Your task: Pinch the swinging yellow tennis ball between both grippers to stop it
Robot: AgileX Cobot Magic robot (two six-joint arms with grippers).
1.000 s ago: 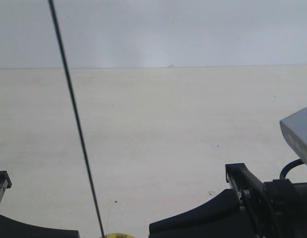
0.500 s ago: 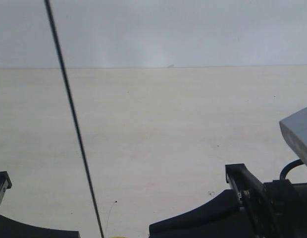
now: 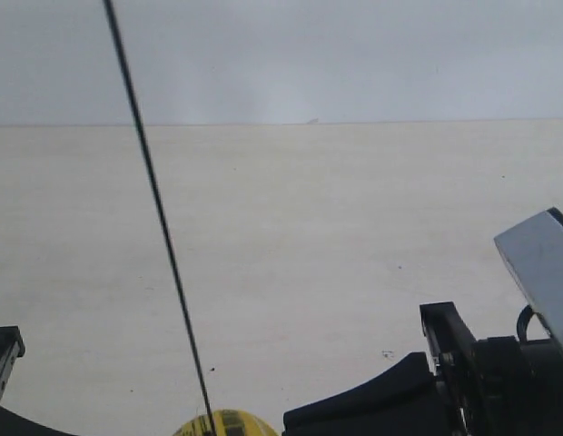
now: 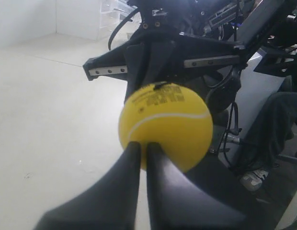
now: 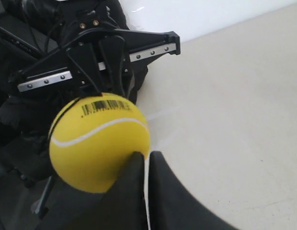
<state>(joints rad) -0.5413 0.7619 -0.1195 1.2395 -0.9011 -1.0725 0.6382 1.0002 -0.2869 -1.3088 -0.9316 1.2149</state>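
Note:
The yellow tennis ball (image 4: 165,127) hangs on a thin black cord (image 3: 159,213) between my two grippers. My left gripper (image 4: 143,146) is shut, its black tips pressed against the ball's near side. Beyond the ball stands the right arm's gripper body (image 4: 163,52). In the right wrist view the ball (image 5: 98,141) shows its barcode and white seam, with my shut right gripper (image 5: 146,155) touching its edge and the left arm's gripper body (image 5: 96,52) close behind. Only the ball's top (image 3: 227,424) shows in the exterior view.
A pale tabletop (image 3: 336,236) stretches back to a grey wall. The arm at the exterior view's right (image 3: 372,409) carries a grey metal plate (image 3: 540,263). The arm at the exterior view's left (image 3: 4,350) barely shows. Someone's legs and shoe (image 4: 254,179) are beside the robot base.
The cord has swung to the right and the ball's top has risen into the exterior view's bottom edge. The right-hand arm and its grey plate shifted slightly.

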